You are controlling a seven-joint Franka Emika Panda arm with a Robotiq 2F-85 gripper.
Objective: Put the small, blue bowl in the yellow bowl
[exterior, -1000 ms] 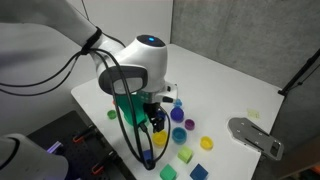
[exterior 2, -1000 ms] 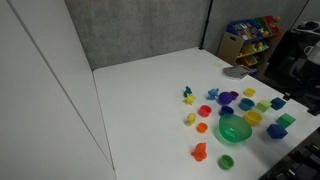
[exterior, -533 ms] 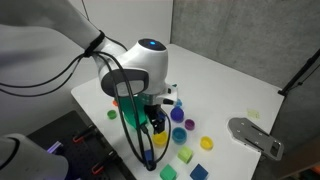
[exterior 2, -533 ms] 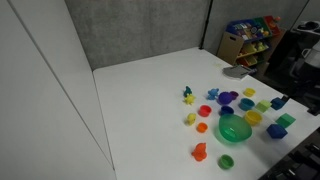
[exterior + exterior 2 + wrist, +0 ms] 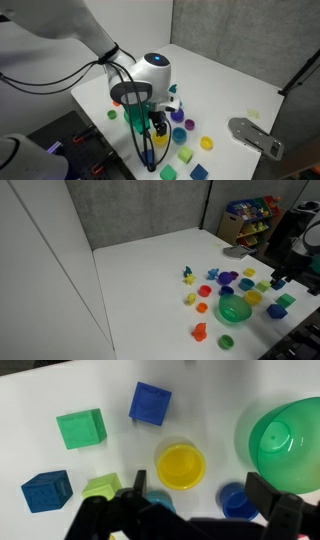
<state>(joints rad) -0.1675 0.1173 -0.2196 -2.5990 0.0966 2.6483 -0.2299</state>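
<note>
The arm [image 5: 60, 25] is glossy white, made of thick rounded links. Above the tool [image 5: 158, 124] sits a white dome [image 5: 152, 72] with a small blue spot on its crown. Behind the dome, a black band [image 5: 108, 52] rings the link. Thin black cables [image 5: 133, 135] loop beside the tool, which is black. In the wrist view its fingers [image 5: 138, 485] appear dark and blurred.

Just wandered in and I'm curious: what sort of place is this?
Probably a research lab rather than a home: a robot arm hangs over a white table strewn with plastic bowls and blocks, with a grey concrete wall behind.
</note>
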